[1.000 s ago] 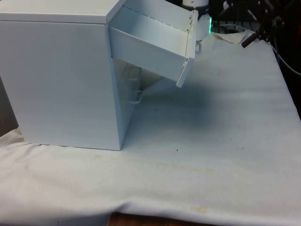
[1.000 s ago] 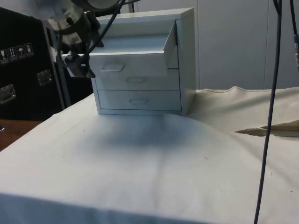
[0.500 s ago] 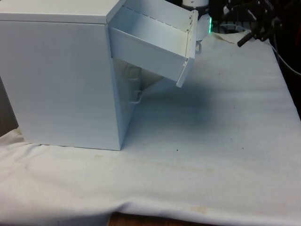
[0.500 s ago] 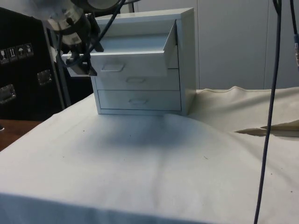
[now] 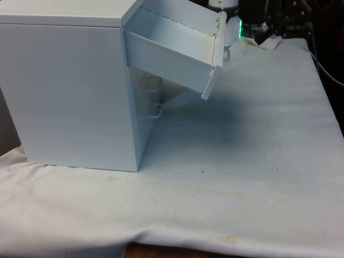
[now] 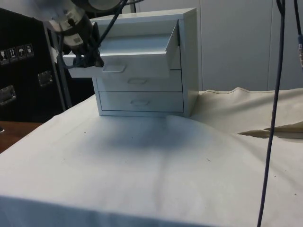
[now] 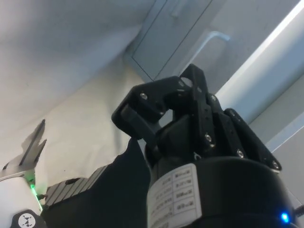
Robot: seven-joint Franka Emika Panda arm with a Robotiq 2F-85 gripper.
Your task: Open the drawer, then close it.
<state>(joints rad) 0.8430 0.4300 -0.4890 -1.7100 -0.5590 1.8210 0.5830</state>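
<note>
A white chest of three drawers (image 5: 70, 91) stands on the white cloth. Its top drawer (image 5: 172, 54) is pulled well out and sags downward at its front. In the side view the drawer front (image 6: 135, 64) carries a flat handle (image 6: 113, 68). My black gripper (image 6: 89, 59) is at that front's end away from the chest's side wall, level with the handle and beside it. Its fingers (image 7: 202, 102) are pressed together with nothing between them. Whether they touch the drawer front I cannot tell. The two lower drawers (image 6: 139, 94) are closed; one of their handles (image 7: 209, 40) appears in the wrist view.
Dark cables (image 6: 272, 118) hang down at the side view's right. A creased fold of cloth (image 6: 277, 131) lies near them. Black equipment (image 5: 279, 21) sits behind the table at the front view's right. Open cloth (image 5: 242, 150) spreads in front of the chest.
My fingers have gone from open to shut, and the gripper has shifted slightly toward the drawer front. The drawer has stayed out and tilted.
</note>
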